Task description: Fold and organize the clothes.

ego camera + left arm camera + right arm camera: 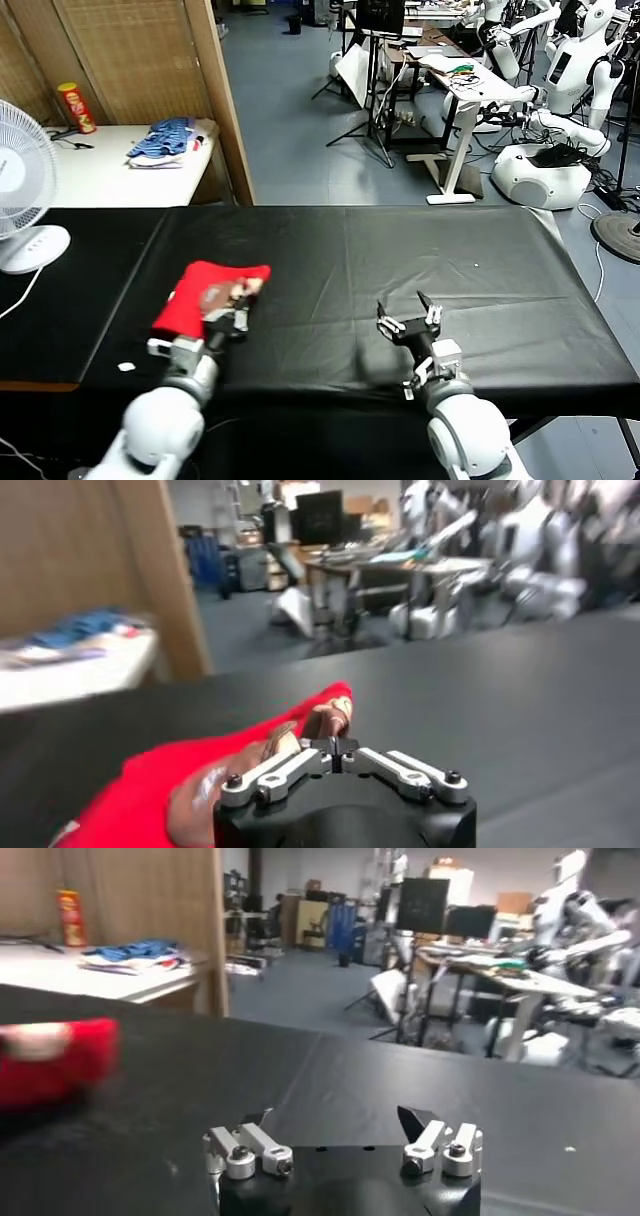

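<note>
Lower left of the head view: left hand closed tight on the near edge of the red T-shirt, fingertips meeting over the brown print. Lower centre-right: right hand spread wide, empty, hovering over bare black counter, well apart from the shirt. Left of centre: shirt already bundled into a compact folded packet, held above the counter. Probably the late stage, shifting or tidying the folded packet. Next, likely: set it squarely down, then release without dragging cloth. Upper left, beyond: white fan, blue striped pile on a separate white table.
</note>
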